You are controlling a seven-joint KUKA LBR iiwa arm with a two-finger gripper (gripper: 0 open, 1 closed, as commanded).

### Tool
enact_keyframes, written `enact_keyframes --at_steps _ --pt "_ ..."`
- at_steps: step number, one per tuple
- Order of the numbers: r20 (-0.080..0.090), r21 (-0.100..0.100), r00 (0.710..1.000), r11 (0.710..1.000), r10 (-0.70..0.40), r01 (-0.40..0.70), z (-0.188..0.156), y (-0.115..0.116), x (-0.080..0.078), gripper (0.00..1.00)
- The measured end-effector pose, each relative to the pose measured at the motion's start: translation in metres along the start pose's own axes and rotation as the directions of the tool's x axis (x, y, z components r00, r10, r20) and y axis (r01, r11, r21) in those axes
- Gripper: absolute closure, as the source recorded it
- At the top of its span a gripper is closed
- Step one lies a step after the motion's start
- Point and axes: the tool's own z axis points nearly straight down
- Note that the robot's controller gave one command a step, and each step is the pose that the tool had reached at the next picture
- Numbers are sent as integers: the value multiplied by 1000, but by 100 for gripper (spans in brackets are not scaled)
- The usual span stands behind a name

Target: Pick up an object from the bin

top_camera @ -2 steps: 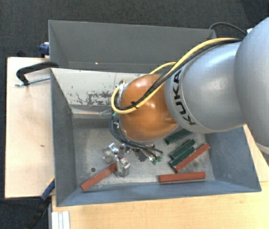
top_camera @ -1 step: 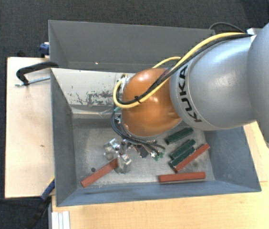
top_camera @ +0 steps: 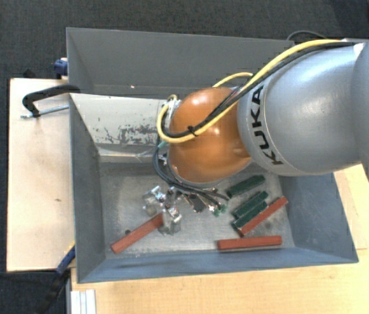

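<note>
My gripper (top_camera: 163, 209) is low over the bin floor, left of the middle, under the orange wrist cover. A red-brown flat stick (top_camera: 134, 237) lies slanted at the front left, and its upper end reaches right under the gripper. Whether the two touch I cannot tell. To the right of the gripper lie three dark green toothed strips (top_camera: 246, 186) (top_camera: 250, 205).
A second red-brown stick (top_camera: 263, 215) lies slanted beside the green strips, and a third (top_camera: 248, 243) lies flat along the front wall. The arm and its orange cover hang over the bin's middle and right, hiding the floor beneath. Steep grey walls close in on all sides.
</note>
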Motion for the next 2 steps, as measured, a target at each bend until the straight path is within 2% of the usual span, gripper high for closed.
enact_keyframes --at_steps 2 --pt "-3 -1 1000 1000 0 0 -14 1 -1 100"
